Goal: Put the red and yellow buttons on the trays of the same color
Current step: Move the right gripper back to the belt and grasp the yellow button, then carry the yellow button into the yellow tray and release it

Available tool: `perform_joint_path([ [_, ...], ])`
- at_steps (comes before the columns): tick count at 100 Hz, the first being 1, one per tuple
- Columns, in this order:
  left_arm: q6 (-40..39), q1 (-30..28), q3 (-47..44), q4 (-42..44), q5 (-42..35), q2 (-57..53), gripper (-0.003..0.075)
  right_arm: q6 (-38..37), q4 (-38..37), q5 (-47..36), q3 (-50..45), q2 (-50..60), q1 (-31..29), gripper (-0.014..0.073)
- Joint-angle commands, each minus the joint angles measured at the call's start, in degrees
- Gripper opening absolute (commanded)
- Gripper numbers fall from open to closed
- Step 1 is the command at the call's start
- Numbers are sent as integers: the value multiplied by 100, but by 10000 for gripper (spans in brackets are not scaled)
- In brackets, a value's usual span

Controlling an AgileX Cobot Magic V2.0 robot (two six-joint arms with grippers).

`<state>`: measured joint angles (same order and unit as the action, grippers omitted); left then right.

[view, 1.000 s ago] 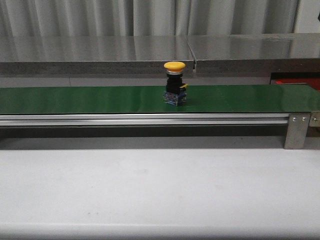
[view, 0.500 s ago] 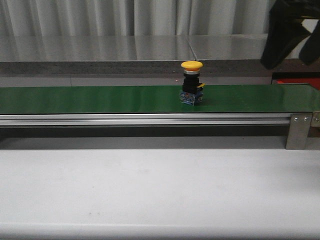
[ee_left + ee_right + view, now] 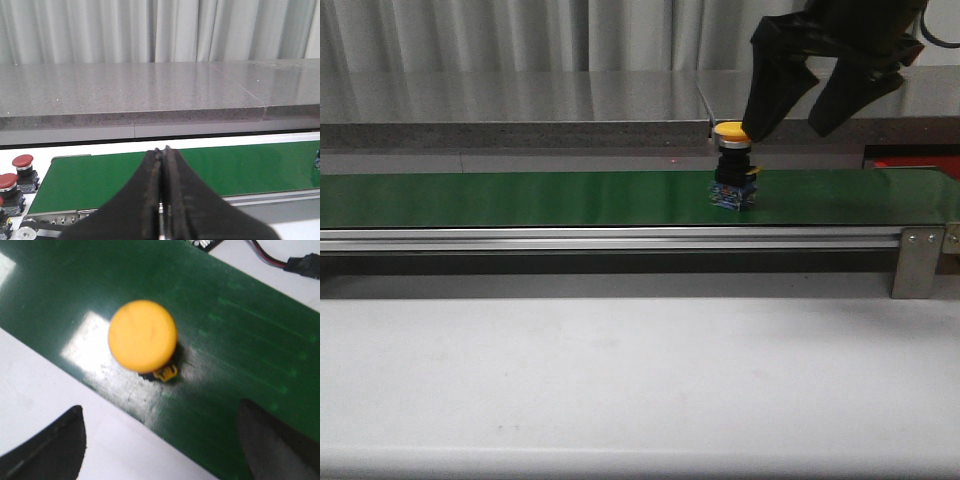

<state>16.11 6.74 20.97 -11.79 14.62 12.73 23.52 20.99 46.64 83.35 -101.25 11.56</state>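
1. My right claw (image 3: 798,128) hangs over the green belt (image 3: 520,198), released, its two dark fingers (image 3: 775,80) spread wide apart with nothing between them.
2. The yellow button (image 3: 732,133) stands upright on the belt on its dark base, toward the right half of the belt in the front view.
3. In the front view my nearer finger overlaps the yellow cap's right edge; I cannot tell whether it touches.
4. From my right wrist camera the yellow cap (image 3: 143,336) sits well inside the belt, apart from both fingertips (image 3: 47,450), which show at the corners of that picture, one on each side.
5. My left claw (image 3: 161,200) is clenched, its two fingers pressed flat together and empty, held high and level, away from the belt's other end.
6. Beside that end of the belt, on the white bench (image 3: 620,380), stand red buttons (image 3: 22,161) with dark bases, close to one another.
7. A strip of red tray (image 3: 912,162) peeks out behind the belt at the far right in the front view.
8. A grey bracket (image 3: 917,262) with screws holds up the belt's right end.
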Motion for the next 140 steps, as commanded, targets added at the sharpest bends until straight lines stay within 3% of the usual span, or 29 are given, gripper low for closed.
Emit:
perform_joint_path([
  [1,-9,33,138,-76,-462,53,-19,106,172,-99,483,1,3,614],
  [32,-9,33,138,-76,-462,53,-19,106,172,-64,1035,-631,3,603],
  [39,-9,33,138,-76,-462,53,-19,106,166,-81,1045,-705,3,530],
  [54,-9,33,138,-76,-462,53,-19,106,161,-133,1051,-744,3,264],
  [63,-9,33,138,-76,-462,53,-19,106,121,-102,1062,-744,-9,187],
  [85,-9,33,138,-76,-462,53,-19,-301,-381,282,1062,-375,-299,183],
  [108,-9,33,138,-76,-462,53,-19,-472,-485,1015,1006,243,-1230,183],
  [140,-9,33,138,-76,-462,53,-19,-472,-191,415,-336,917,-2868,183],
])
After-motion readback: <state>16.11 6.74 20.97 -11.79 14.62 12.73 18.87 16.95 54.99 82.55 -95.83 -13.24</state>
